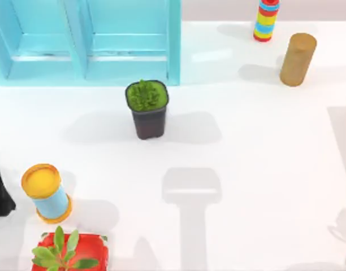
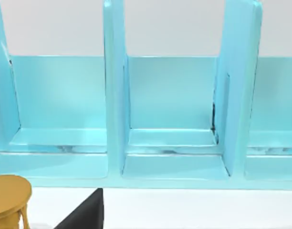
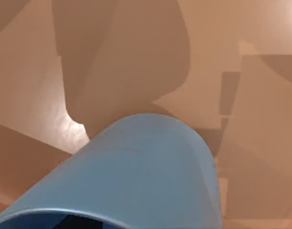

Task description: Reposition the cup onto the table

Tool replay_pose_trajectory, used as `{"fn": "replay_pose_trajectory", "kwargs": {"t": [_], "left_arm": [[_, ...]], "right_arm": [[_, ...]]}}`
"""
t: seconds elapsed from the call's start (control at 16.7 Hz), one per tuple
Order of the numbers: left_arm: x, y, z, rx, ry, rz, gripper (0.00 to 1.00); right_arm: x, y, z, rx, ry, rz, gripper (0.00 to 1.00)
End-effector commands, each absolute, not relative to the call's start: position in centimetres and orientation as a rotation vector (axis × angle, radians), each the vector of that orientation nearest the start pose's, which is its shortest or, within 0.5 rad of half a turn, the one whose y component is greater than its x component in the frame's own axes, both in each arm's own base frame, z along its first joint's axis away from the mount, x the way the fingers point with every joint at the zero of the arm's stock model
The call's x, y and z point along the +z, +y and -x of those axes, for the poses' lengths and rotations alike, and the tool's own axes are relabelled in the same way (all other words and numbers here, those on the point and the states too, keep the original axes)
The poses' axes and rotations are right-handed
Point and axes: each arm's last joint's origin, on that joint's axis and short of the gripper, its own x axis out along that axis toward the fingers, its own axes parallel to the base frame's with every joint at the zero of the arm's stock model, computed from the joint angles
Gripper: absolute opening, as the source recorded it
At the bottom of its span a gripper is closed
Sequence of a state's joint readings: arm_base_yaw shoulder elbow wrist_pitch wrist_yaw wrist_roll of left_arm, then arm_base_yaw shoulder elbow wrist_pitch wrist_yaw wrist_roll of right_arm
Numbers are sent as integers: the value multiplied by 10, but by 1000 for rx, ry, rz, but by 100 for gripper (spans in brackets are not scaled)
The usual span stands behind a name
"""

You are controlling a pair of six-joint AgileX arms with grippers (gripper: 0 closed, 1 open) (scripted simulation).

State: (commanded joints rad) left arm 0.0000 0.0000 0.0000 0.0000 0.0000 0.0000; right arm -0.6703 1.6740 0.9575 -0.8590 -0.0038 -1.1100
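Right wrist view: blue cup (image 3: 136, 176) close against the camera, long axis pointing away, above a tan surface. Right claw's fingers unseen, grip impossible to confirm. White table (image 1: 263, 164) lies elsewhere.

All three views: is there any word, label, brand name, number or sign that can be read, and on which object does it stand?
None: no readable text in any view.
The cup, shelf unit, dark plant pot, tan cylinder, striped cylinder, light-blue cylinder with yellow ends, red pot and table carry only plain colours.
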Motion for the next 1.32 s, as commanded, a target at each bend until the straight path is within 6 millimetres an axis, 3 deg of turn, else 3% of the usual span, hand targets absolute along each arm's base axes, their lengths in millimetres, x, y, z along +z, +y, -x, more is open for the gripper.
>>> {"fn": "replay_pose_trajectory", "kwargs": {"t": [0.3,1.08,1.32], "left_arm": [[160,-1,-106,0,0,0,100],[160,-1,-106,0,0,0,100],[160,-1,-106,0,0,0,100]], "right_arm": [[146,-170,-216,348,1541,343,100],[146,-170,-216,348,1541,343,2],[146,-170,-216,348,1541,343,0]]}}
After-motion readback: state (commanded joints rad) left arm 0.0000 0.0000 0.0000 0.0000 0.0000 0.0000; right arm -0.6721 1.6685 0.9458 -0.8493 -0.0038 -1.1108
